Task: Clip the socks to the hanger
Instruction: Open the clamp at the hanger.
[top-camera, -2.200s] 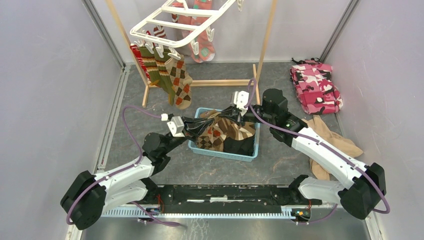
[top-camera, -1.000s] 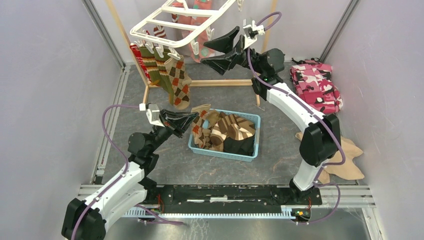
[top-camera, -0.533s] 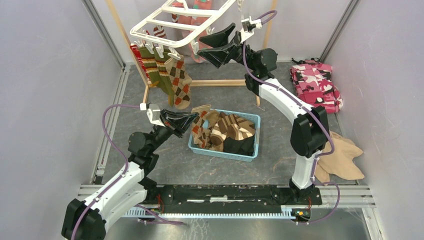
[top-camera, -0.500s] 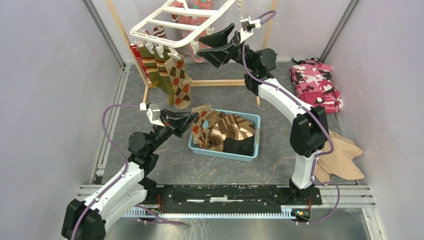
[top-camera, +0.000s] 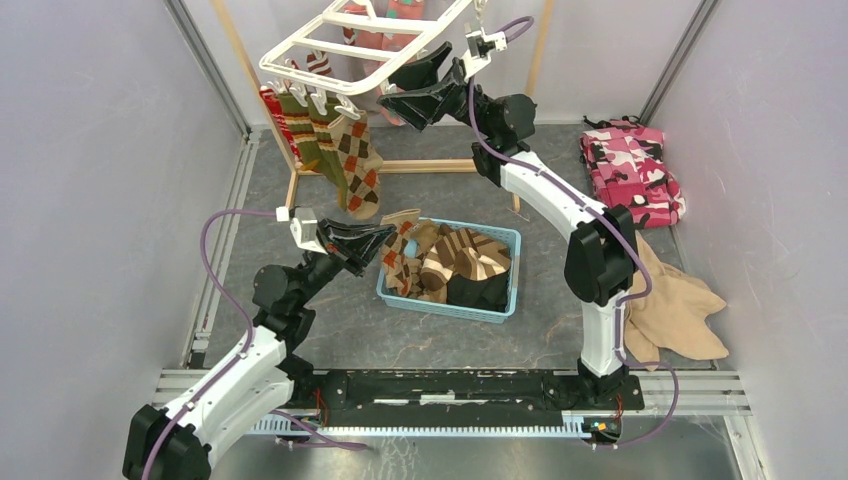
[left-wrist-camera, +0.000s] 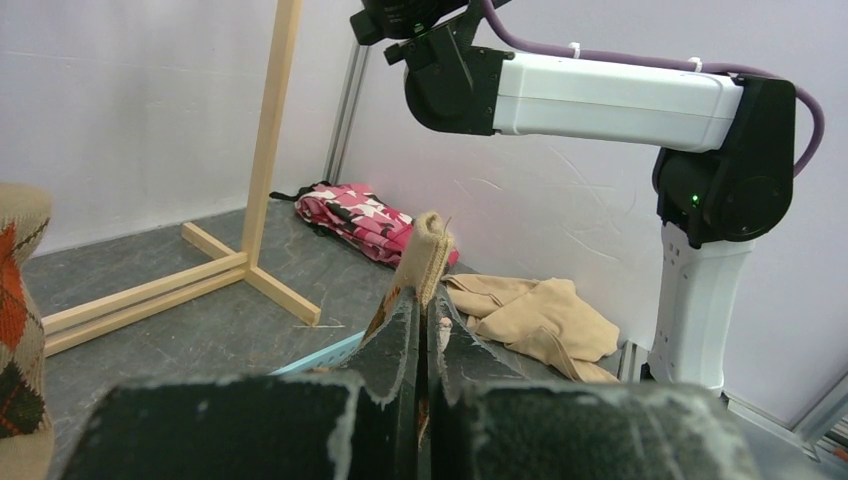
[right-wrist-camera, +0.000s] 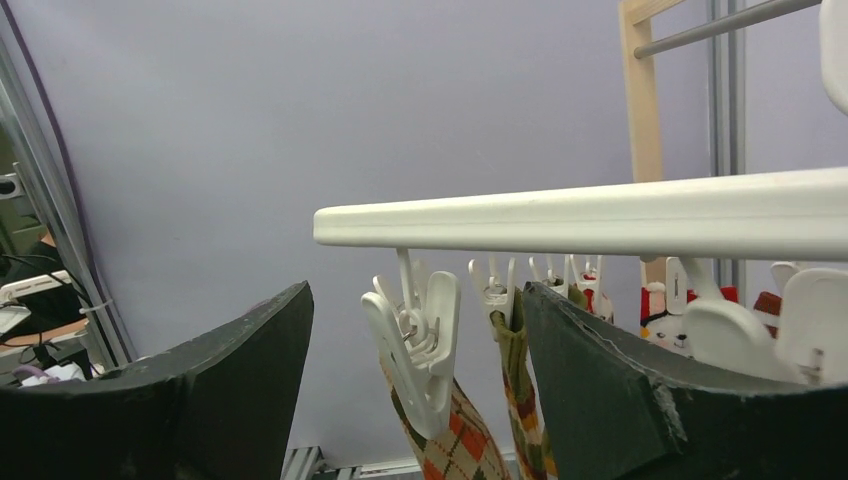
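The white hanger (top-camera: 340, 45) hangs tilted from the wooden stand, and several argyle and striped socks (top-camera: 340, 160) are clipped along its left rim. My right gripper (top-camera: 398, 85) is raised to the hanger's front rim and stands open. In the right wrist view a white clip (right-wrist-camera: 420, 345) dangles from the hanger bar (right-wrist-camera: 600, 215) between the spread fingers of that gripper (right-wrist-camera: 415, 292), touching neither. My left gripper (top-camera: 378, 240) is shut on the cuff of a tan argyle sock (top-camera: 402, 255) lifted over the basket's left end. The cuff (left-wrist-camera: 428, 255) sticks up past its fingertips (left-wrist-camera: 425, 300).
A light blue basket (top-camera: 500, 305) holds more socks (top-camera: 465, 260). The wooden stand (top-camera: 430, 165) has its foot behind the basket. A pink camouflage cloth (top-camera: 630, 170) lies at the back right, and a beige cloth (top-camera: 680, 310) lies beside the right arm.
The right arm rose from the basket to the hanger and slid left along its rim, gripper open. The left gripper lifted a sock out of the basket and now holds it still.
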